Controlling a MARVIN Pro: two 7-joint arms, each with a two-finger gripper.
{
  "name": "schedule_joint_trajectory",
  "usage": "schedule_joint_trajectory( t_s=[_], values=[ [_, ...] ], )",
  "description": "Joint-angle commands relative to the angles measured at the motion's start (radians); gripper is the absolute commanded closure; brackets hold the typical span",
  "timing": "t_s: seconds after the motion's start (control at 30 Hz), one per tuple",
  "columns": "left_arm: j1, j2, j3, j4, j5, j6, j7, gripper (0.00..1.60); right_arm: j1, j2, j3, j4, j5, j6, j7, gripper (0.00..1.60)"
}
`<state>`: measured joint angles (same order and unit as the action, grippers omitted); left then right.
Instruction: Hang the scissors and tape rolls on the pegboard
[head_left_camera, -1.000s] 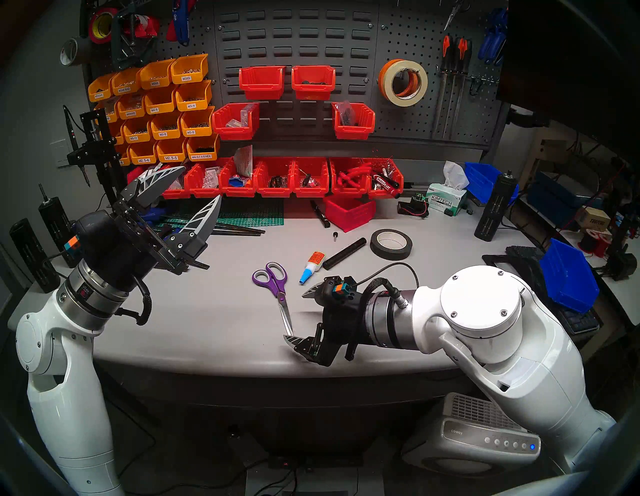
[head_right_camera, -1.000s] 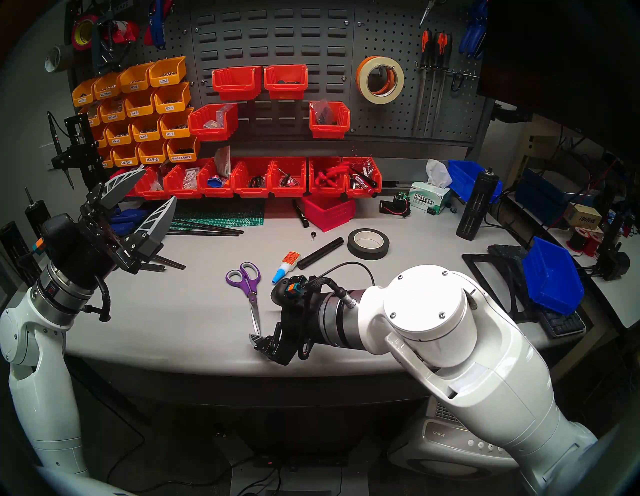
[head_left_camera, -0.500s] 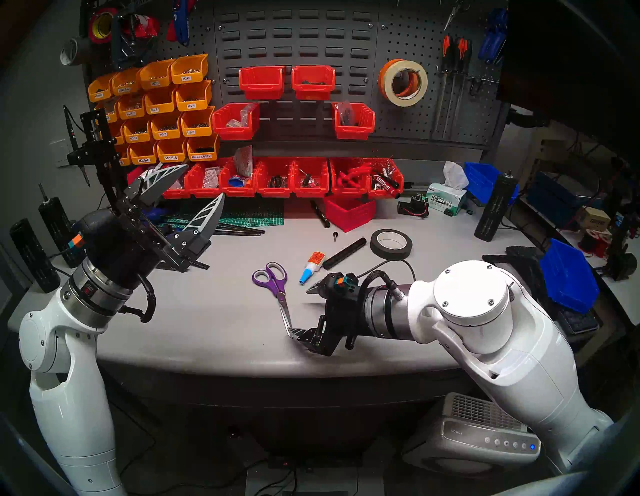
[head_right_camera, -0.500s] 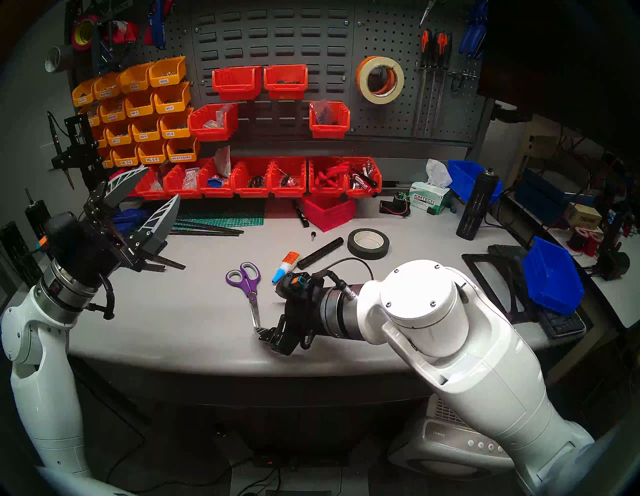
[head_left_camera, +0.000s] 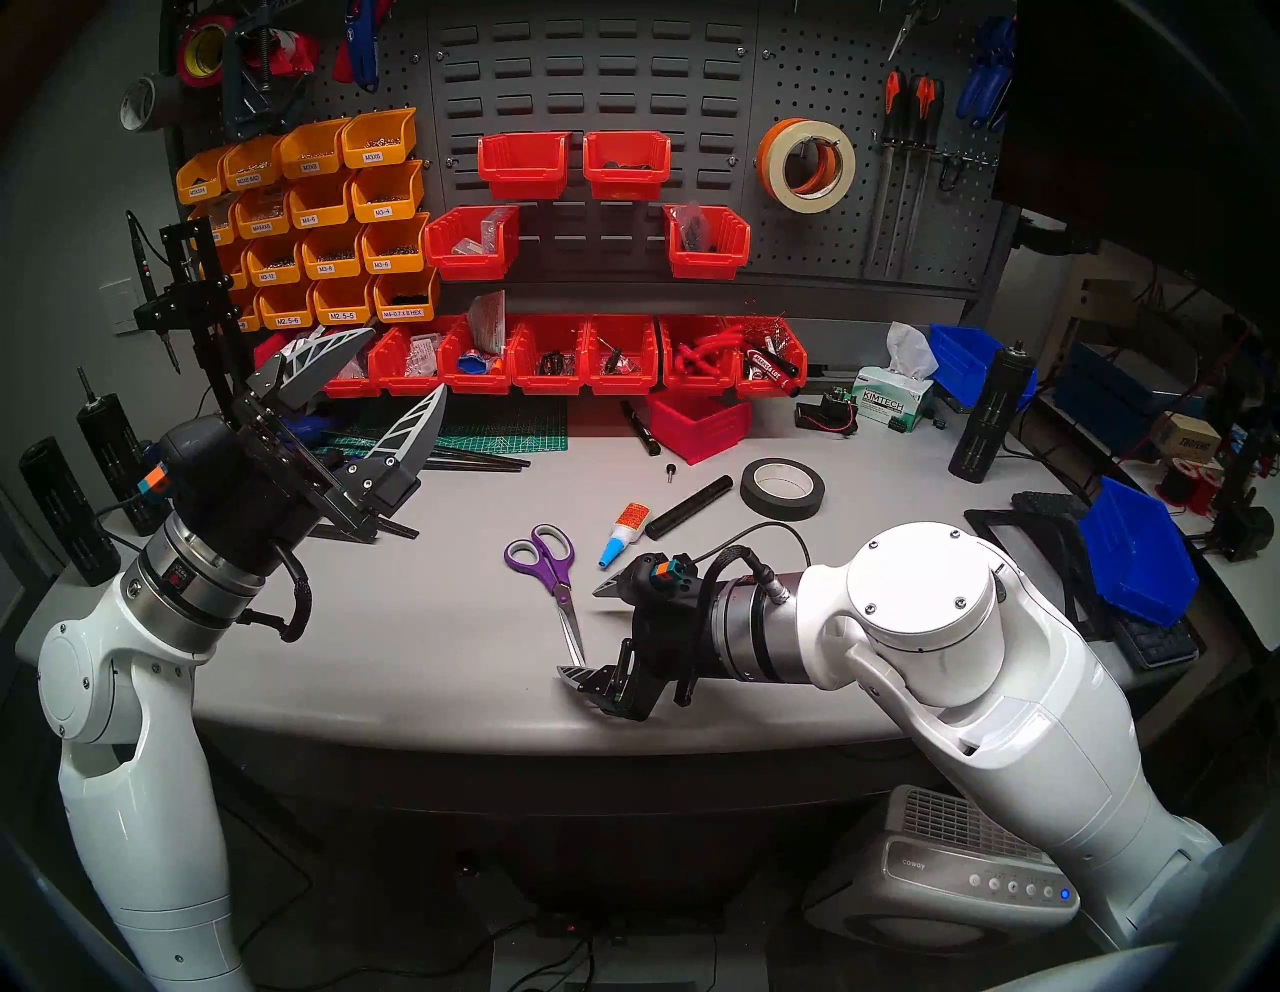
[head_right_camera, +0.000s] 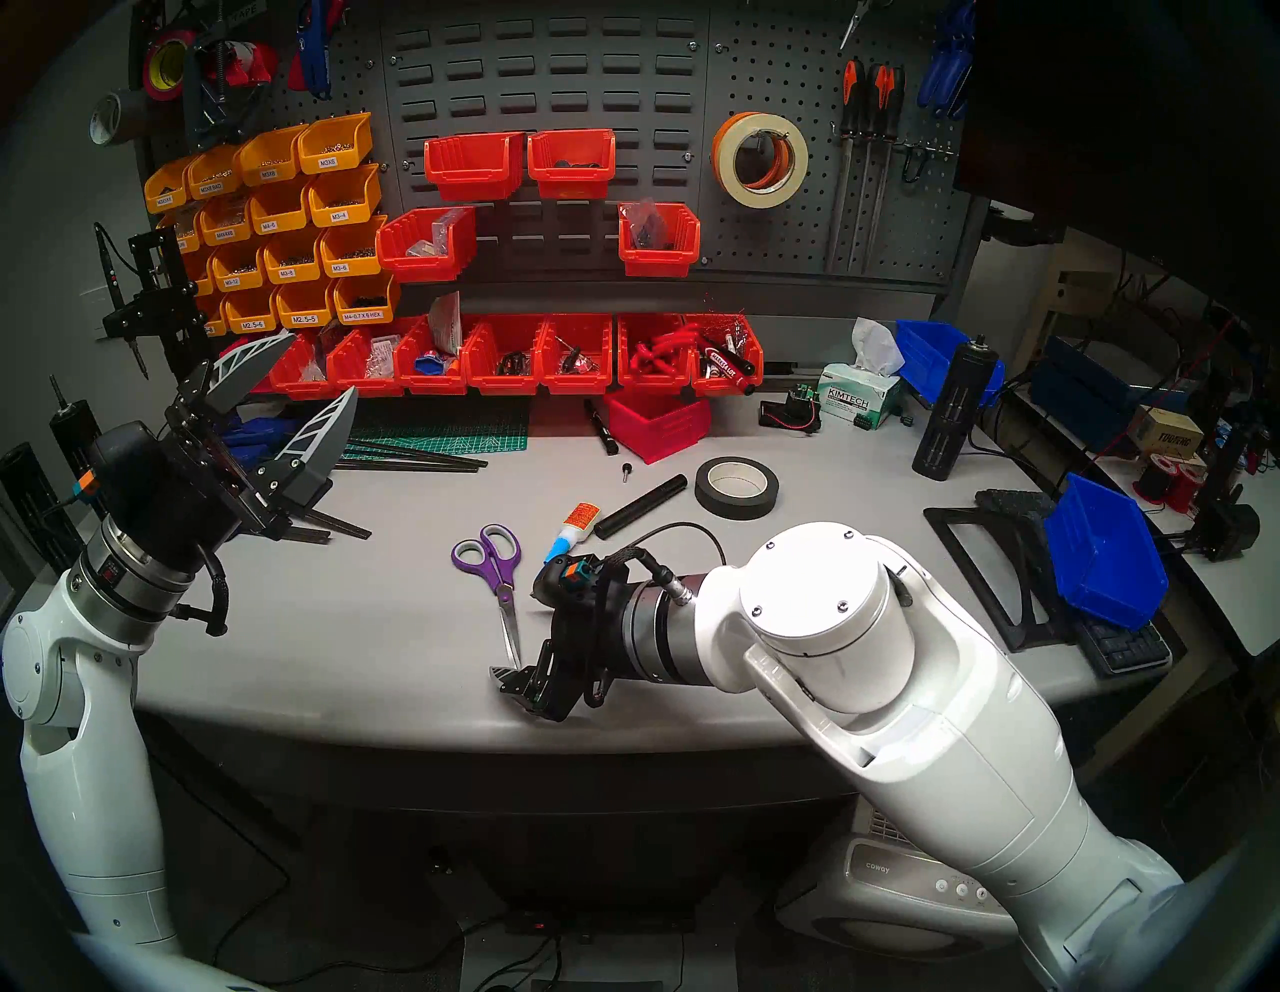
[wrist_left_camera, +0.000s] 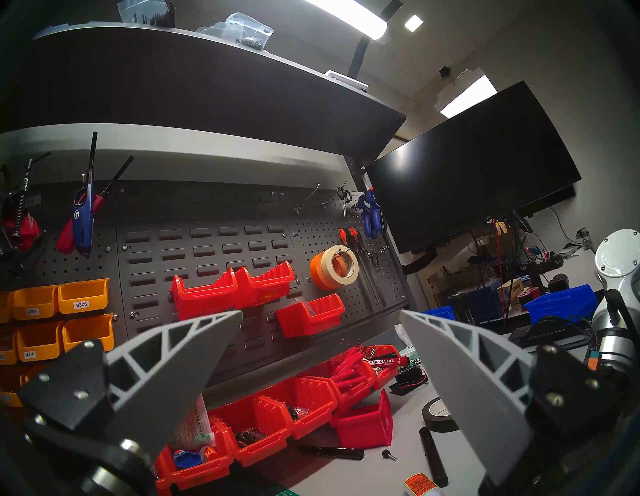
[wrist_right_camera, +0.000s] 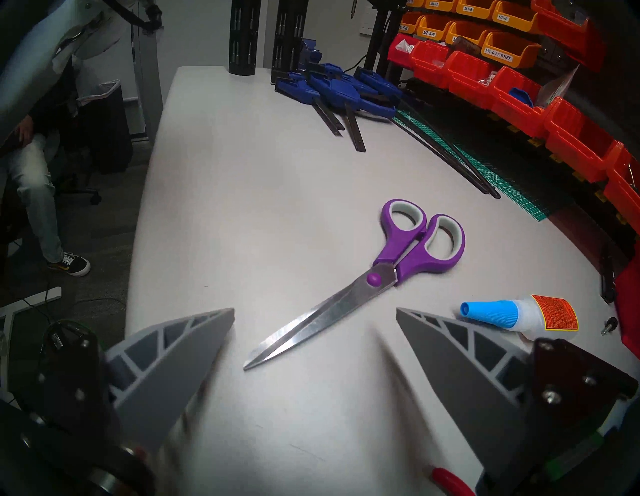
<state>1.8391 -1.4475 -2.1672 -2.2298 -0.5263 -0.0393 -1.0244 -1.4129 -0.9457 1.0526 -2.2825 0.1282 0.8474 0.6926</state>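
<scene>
Scissors (wrist_right_camera: 394, 273): purple handles, grey lining inside the loops, silver blades, purple pivot. Tape rolls (head_left_camera: 807, 165) at upper right of the head view: one bright orange, one cream. Pegboard (head_left_camera: 810, 90): dark grey, dotted with small round holes. Tabletop (head_left_camera: 429, 623): plain light grey. Glue bottle (wrist_right_camera: 519, 317): blue ribbed cap, white body, orange label. Black tape roll (head_left_camera: 783, 488): white core. Bins (head_left_camera: 554, 353): red; upper left bins (head_left_camera: 318, 201): yellow-orange, white labels. Cutting mat (head_left_camera: 505, 422): green, gridded.

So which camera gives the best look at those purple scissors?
The right wrist view: the scissors lie large, whole and unblocked. Both head views show them smaller, blade tips beside the right hand. The left wrist view misses them.
</scene>
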Motion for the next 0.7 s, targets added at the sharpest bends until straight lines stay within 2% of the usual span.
schedule_joint_trajectory(
  t_s=[0.0,0.67],
  values=[
    [-0.014,0.004,-0.005,-0.019,-0.018,0.003,-0.001,0.00,0.041,0.003,-0.003,-0.010,-0.017,0.007,0.005,0.00],
    [-0.014,0.008,-0.010,-0.022,-0.028,0.003,-0.001,0.00,0.041,0.029,0.042,-0.002,-0.034,0.029,0.027,0.00]
  ],
)
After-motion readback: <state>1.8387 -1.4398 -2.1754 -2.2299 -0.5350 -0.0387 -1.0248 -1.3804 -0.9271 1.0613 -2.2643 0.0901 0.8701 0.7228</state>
